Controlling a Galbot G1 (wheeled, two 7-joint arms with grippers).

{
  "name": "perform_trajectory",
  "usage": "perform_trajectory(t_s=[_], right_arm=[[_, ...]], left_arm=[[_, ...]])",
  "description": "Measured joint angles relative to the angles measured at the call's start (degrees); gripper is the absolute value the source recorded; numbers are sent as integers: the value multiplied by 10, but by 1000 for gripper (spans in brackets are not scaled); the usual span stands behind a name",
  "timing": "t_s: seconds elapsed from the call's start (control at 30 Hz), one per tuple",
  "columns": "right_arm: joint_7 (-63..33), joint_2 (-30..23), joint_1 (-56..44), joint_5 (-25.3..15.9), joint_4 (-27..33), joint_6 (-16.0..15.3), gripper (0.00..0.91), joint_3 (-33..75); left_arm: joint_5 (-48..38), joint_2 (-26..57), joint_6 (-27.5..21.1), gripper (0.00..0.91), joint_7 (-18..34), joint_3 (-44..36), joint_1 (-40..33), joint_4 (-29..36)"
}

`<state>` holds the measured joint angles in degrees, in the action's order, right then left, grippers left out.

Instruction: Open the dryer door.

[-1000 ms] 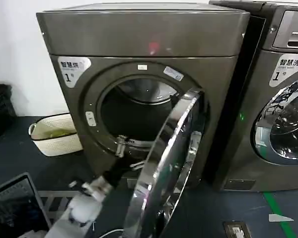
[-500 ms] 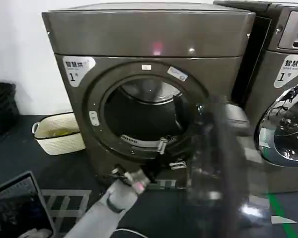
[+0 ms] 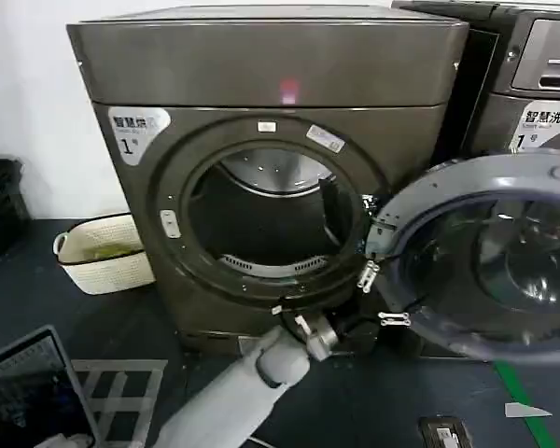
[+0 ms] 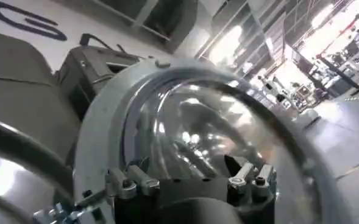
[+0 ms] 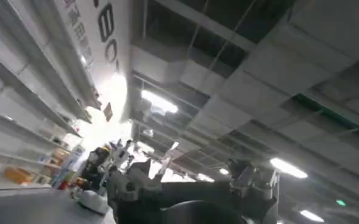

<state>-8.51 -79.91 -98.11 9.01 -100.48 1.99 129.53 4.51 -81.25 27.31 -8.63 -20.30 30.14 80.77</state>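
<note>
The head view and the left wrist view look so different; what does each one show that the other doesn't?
Head view alone: the whole dryer with its open drum, the swung-out dryer door covering the neighbouring machine, a white basket on the floor, and the left arm reaching low to the dryer's front.

Left wrist view alone: the left gripper open, seen against the door's glass, with bright hall lights behind.

Both: the door's grey inner rim and dark glass.

dryer door (image 3: 490,257) — right of dryer (image 3: 261,93) (swung out)
</note>
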Motion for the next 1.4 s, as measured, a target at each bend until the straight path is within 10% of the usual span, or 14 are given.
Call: perform_trajectory(t_s=[0.67, 1.4], right_arm=[[8, 3, 0, 67, -20, -34, 907, -9], [29, 18, 21, 82, 10, -34, 907, -62]], left_arm=[[5, 10, -31, 907, -3, -9, 10, 28], [364, 418, 200, 907, -66, 164, 87, 171]])
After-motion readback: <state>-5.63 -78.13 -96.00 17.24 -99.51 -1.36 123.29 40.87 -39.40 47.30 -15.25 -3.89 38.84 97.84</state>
